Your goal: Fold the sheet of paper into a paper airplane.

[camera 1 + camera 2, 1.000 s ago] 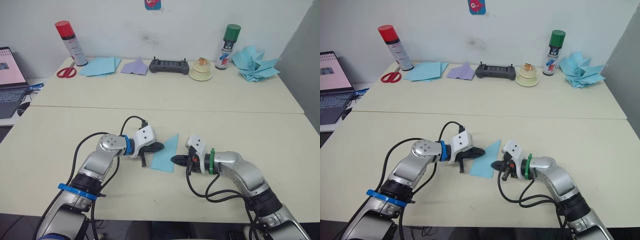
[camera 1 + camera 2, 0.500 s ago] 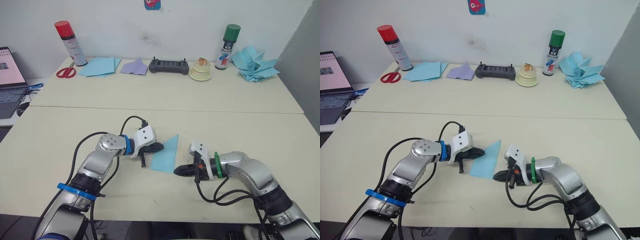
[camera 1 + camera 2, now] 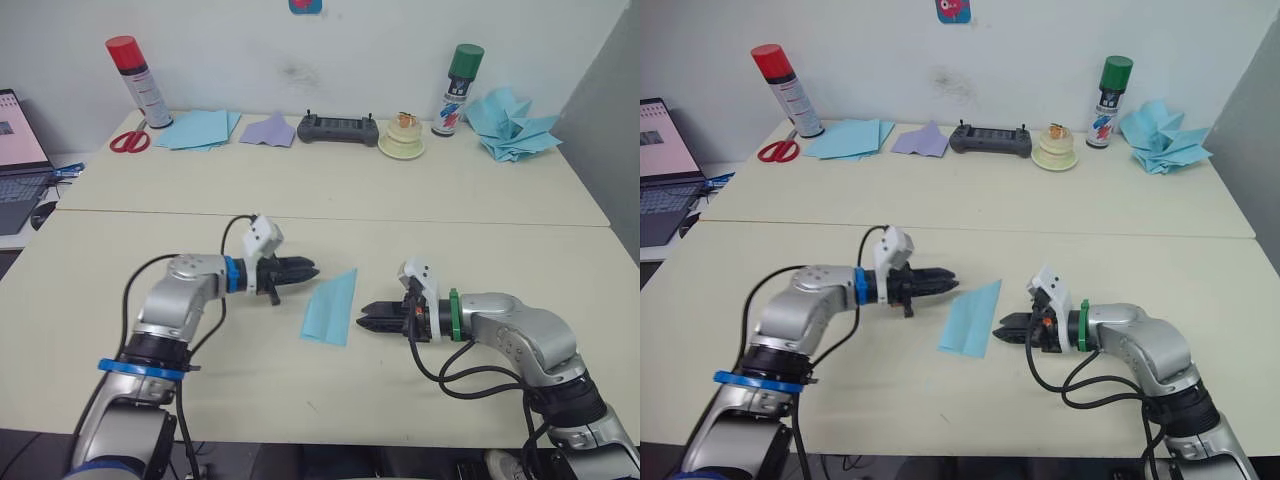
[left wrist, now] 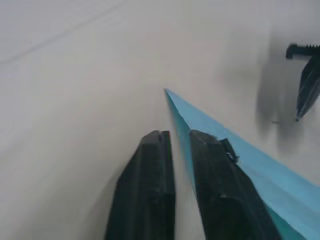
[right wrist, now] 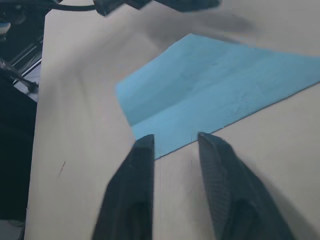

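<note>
The sheet of paper [image 3: 332, 306] is light blue and folded into a narrow pointed wedge. It lies flat on the near table between my two grippers, its tip pointing away from me. My left gripper [image 3: 310, 271] hovers just left of the tip with a narrow gap between its fingers and nothing in them. In the left wrist view the paper [image 4: 240, 155] runs beside the fingertips [image 4: 157, 142]. My right gripper [image 3: 365, 312] is open just right of the paper's near edge and not touching it. In the right wrist view the paper [image 5: 215, 85] lies ahead of the right gripper [image 5: 175, 140].
Along the far table edge stand a red-capped spray can [image 3: 128, 82], scissors [image 3: 130, 142], a stack of blue sheets [image 3: 198, 130], a lilac paper piece [image 3: 268, 131], a black controller [image 3: 337, 128], a green-capped can [image 3: 456, 90] and a heap of blue planes [image 3: 512, 125]. A laptop [image 3: 20, 150] sits far left.
My left gripper has let go of the paper's left edge and pulled back to the left. My right gripper has drawn away to the right. The paper now lies free.
</note>
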Controlling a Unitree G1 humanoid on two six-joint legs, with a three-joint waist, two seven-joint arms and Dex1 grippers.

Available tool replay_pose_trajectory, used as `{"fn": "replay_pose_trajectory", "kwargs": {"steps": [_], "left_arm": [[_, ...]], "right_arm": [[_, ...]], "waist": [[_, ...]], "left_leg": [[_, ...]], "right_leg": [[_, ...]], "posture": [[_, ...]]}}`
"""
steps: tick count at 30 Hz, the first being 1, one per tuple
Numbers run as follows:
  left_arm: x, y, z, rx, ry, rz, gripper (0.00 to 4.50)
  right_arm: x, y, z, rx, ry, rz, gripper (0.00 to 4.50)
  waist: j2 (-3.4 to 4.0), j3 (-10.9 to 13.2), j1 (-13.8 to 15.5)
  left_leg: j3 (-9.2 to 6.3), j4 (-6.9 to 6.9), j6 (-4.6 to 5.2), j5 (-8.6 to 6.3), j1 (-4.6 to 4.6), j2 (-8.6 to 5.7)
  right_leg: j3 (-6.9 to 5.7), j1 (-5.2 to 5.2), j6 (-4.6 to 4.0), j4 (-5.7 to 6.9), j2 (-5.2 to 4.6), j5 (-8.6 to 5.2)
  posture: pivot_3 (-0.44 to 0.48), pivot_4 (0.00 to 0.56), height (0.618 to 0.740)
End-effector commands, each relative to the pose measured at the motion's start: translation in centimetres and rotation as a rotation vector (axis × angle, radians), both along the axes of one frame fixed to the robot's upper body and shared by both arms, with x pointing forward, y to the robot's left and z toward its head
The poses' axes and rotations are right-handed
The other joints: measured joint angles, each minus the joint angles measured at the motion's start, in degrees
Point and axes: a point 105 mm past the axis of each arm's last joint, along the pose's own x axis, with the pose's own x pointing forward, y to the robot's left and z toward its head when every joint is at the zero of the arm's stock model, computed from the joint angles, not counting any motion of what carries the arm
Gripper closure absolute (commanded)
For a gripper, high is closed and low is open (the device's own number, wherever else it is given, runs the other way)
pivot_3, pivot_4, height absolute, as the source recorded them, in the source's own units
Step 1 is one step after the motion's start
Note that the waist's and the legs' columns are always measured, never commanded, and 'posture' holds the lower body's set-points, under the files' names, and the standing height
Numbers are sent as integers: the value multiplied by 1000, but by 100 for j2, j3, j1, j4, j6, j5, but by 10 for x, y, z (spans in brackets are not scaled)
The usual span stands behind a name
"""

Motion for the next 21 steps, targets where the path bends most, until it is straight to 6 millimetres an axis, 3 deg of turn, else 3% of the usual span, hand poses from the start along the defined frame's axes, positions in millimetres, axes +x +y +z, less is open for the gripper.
{"fn": "replay_pose_trajectory", "kwargs": {"steps": [1,3,6,14,21], "left_arm": [[-3,5,7,68,-66,-50,2163],[-2,10,1,175,-166,-81,1579],[-2,9,-5,293,-294,-176,578],[8,-8,-5,417,-576,-383,578],[6,-28,-12,477,-685,-593,578]], "right_arm": [[2,-2,15,28,-64,-31,1755],[3,-2,15,30,-64,-41,1026],[4,-4,13,22,-67,-59,996],[4,-11,16,21,-85,-98,996],[5,-18,16,32,-80,-166,996]], "waist": [[0,1,0],[1,2,3],[1,2,22],[-1,6,105],[-2,6,105]], "left_leg": [[0,0,0,0,0,0],[0,-1,0,0,0,0],[0,-1,0,0,1,0],[6,1,0,0,0,0],[7,1,0,0,-5,0]], "right_leg": [[0,0,0,-1,0,0],[-1,0,-6,-1,0,3],[-1,0,-18,0,0,9],[0,-1,-19,-2,0,10],[1,-2,-20,-3,0,10]], "posture": [[0,150,740],[0,150,740],[0,150,740],[0,150,740],[0,150,740]]}}
